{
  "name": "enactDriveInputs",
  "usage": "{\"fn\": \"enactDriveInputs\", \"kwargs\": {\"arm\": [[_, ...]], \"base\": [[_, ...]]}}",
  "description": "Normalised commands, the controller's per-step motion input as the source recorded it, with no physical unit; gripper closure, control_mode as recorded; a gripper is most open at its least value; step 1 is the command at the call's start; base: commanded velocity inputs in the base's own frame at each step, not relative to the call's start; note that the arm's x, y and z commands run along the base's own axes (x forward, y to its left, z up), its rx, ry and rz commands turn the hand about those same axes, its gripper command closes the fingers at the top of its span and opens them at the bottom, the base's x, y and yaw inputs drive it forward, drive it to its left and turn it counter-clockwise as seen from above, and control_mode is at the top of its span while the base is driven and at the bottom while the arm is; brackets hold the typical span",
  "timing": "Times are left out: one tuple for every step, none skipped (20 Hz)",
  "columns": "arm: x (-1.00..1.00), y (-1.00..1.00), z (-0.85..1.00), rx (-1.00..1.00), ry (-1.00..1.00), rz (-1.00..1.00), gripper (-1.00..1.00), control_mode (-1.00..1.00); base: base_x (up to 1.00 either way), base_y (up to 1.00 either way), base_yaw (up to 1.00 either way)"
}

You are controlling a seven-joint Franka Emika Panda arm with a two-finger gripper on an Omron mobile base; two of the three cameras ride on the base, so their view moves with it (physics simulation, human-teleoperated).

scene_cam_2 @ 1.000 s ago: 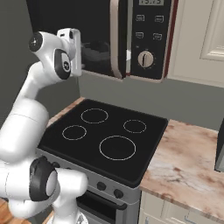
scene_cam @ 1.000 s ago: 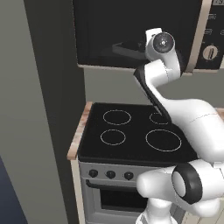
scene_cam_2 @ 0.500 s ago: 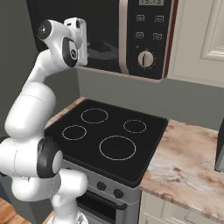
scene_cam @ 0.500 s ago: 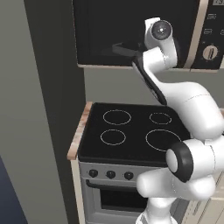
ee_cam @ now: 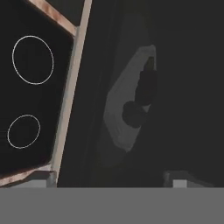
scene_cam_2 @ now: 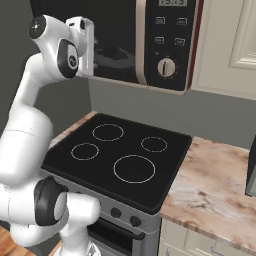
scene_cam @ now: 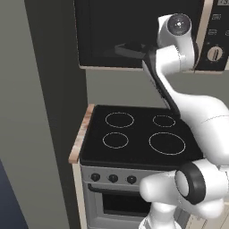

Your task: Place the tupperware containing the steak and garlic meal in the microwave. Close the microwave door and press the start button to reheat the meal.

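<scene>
The black microwave [scene_cam: 138, 33] hangs above the stove, and its glossy door [scene_cam_2: 112, 30] lies flush, with the beige bar handle [scene_cam_2: 141, 40] beside the dial panel [scene_cam_2: 166, 67]. My white hand [scene_cam_2: 84, 42] is raised close in front of the door's left part. In the hand view my gripper [ee_cam: 109, 180] is open, its two tips far apart with nothing between them. Dimly in the dark door glass there, the pale tupperware [ee_cam: 120, 118] shows with dark lumps of the meal [ee_cam: 142, 94] on it.
A black cooktop [scene_cam: 138, 134] with several ring burners lies below, with oven knobs [scene_cam: 112, 178] on its front. A dark tall wall [scene_cam: 49, 112] stands to the left. Marble counter [scene_cam_2: 215, 180] runs right of the stove, under cream cabinets [scene_cam_2: 232, 45].
My hand has risen along the microwave front and shifted slightly right. The door has swung shut, and the stove has not moved.
</scene>
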Motion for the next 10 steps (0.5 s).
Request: {"fn": "enactDriveInputs", "kwargs": {"arm": [[-1.0,0.0,0.13,0.03,-0.02,0.07,-1.0,-1.0],[-1.0,-0.03,0.19,0.05,-0.04,0.07,-1.0,-1.0],[-1.0,-0.12,0.22,0.07,-0.03,0.08,-1.0,-1.0],[-0.94,-0.26,0.23,0.12,-0.02,0.09,-1.0,-1.0],[-0.83,-0.4,0.26,0.16,-0.02,0.09,-1.0,-1.0],[-0.75,-0.54,0.26,0.21,-0.05,0.07,-1.0,-1.0],[-0.66,-0.69,0.28,0.27,-0.07,0.04,-1.0,-1.0],[-0.6,-0.73,0.27,0.3,-0.09,0.02,-1.0,-1.0],[-0.56,-0.78,0.26,0.33,-0.09,0.01,-1.0,-1.0],[-0.46,-0.85,0.21,0.37,-0.1,0.0,-1.0,-1.0]], "base": [[0.0,0.0,0.0],[0.0,0.0,0.0],[0.0,0.0,0.0],[0.0,0.0,0.0],[0.0,0.0,0.0],[0.0,0.0,0.0],[0.0,0.0,0.0],[0.0,0.0,0.0],[0.0,0.0,0.0],[0.0,0.0,0.0]]}}
